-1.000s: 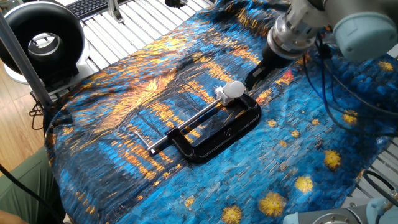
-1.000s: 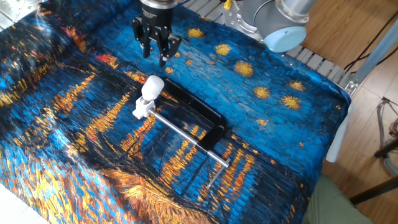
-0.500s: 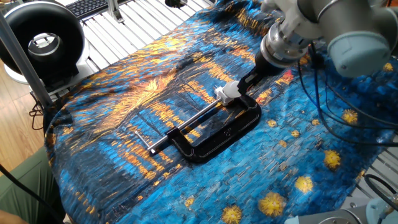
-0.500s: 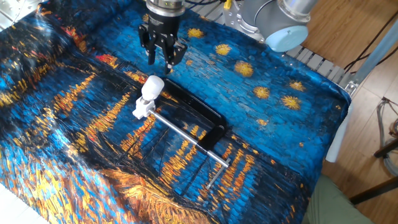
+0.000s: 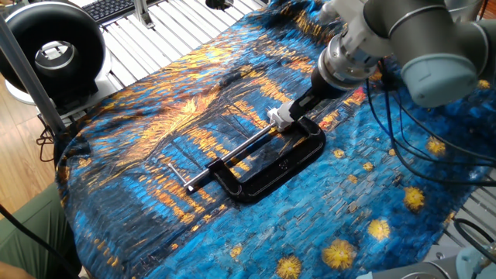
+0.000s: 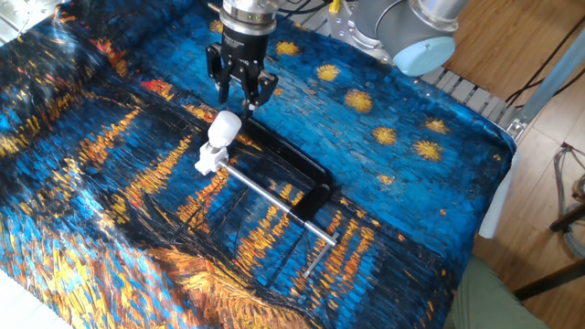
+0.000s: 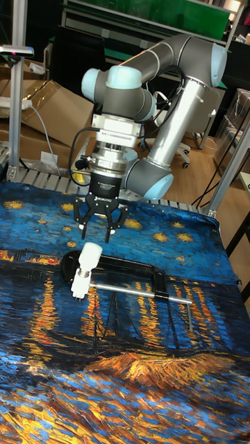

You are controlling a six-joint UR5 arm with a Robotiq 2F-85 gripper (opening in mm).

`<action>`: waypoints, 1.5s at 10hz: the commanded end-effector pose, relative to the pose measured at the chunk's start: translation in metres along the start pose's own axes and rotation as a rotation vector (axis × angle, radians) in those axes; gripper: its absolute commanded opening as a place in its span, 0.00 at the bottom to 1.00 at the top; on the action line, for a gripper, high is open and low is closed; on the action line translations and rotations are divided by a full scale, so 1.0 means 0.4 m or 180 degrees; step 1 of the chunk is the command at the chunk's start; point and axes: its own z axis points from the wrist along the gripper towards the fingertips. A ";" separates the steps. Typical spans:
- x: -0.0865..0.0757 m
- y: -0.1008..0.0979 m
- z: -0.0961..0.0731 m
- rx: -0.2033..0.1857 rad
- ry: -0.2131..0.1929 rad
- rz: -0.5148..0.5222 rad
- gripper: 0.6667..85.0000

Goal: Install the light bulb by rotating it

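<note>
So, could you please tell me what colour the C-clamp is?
The C-clamp is black with a silver screw rod, clearest in the other fixed view.

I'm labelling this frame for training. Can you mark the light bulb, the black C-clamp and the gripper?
light bulb (image 6: 225, 127), the other fixed view, on its white globe.
black C-clamp (image 6: 294, 164), the other fixed view, on its frame.
gripper (image 7: 96, 234), tall fixed view, midway between fingertips.
</note>
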 end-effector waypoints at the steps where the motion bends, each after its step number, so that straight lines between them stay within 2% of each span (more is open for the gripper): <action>1: -0.042 0.001 0.009 0.0008 -0.0151 -0.0022 0.66; 4: -0.070 0.019 0.008 -0.0091 -0.0258 0.0043 0.66; 9: -0.059 -0.006 0.028 -0.0047 -0.0276 -0.0029 0.66; 15: -0.063 -0.004 0.052 -0.0024 -0.0329 -0.0010 0.66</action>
